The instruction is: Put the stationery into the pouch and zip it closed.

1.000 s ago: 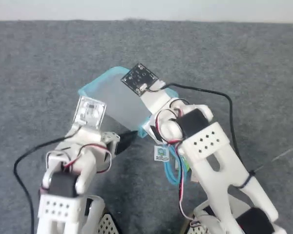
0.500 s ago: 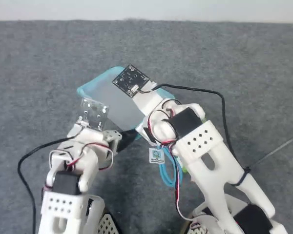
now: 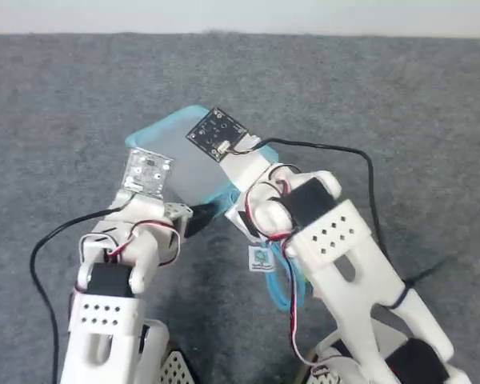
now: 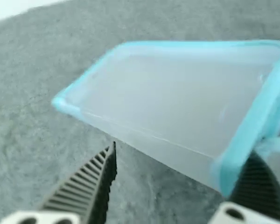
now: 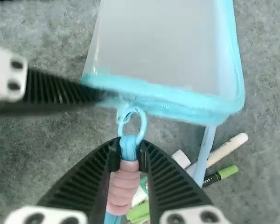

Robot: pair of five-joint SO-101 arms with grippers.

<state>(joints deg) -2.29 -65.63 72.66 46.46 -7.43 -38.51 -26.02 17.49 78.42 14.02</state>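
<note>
Left gripper (image 4: 182,156): released, jaws spread wide; one jaw set against the pouch (image 4: 177,102) at its zip-end corner, probably to brace it.
Pouch: held up over the grey table (image 3: 64,96), between the arms.
Right gripper (image 5: 129,145): clenched on the zip pull (image 5: 129,139), placed to draw the zip.
Pens (image 5: 226,148): on the table beside the pouch, outside it; loading judged unfinished.

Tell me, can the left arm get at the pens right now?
Probably not. The pens lie under the right end effector, which is shut on the zipper pull, and the pouch corner sits between them and the left end effector.
</note>
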